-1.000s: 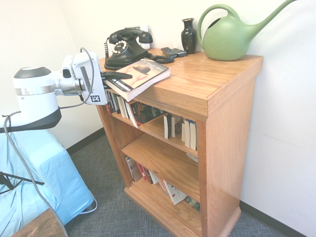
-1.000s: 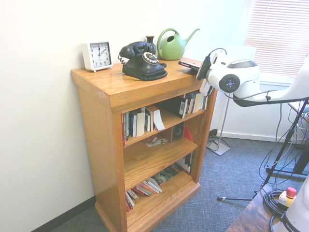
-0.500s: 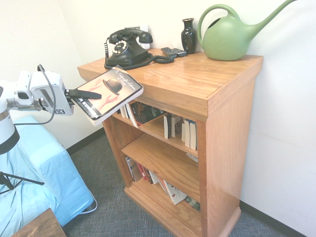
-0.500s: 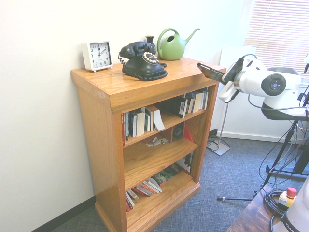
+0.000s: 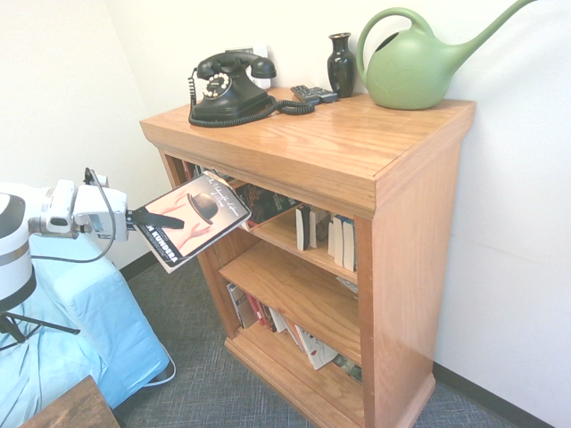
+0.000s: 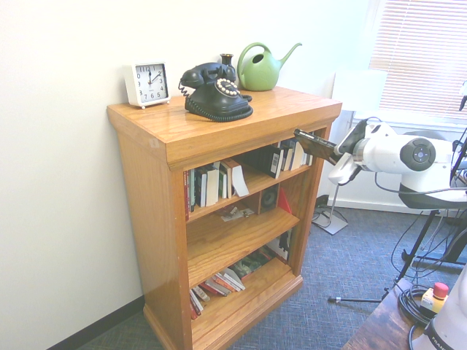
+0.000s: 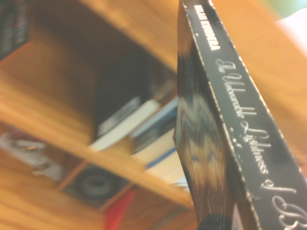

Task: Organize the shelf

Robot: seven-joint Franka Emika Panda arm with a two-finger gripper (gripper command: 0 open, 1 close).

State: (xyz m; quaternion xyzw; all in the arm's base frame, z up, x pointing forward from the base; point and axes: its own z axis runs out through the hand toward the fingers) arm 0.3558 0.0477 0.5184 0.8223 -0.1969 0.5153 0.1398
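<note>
Exterior views, end effector (image 5: 159, 218) gripping book (image 5: 192, 218), beside shelf (image 5: 357, 152)

Waist-high honey-oak bookcase shelf (image 5: 357, 152), thick overhanging top, solid side panels, stands upright against the white wall. Three inner tiers: top holds upright books, middle is nearly empty, bottom holds leaning, toppled books.

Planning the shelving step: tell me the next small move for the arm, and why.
Probably roll the wrist to stand the book upright, then ease it toward the top tier. The claw grips it by one end, cover tilted up, in front of the shelf, where the other books stand on edge.
</note>
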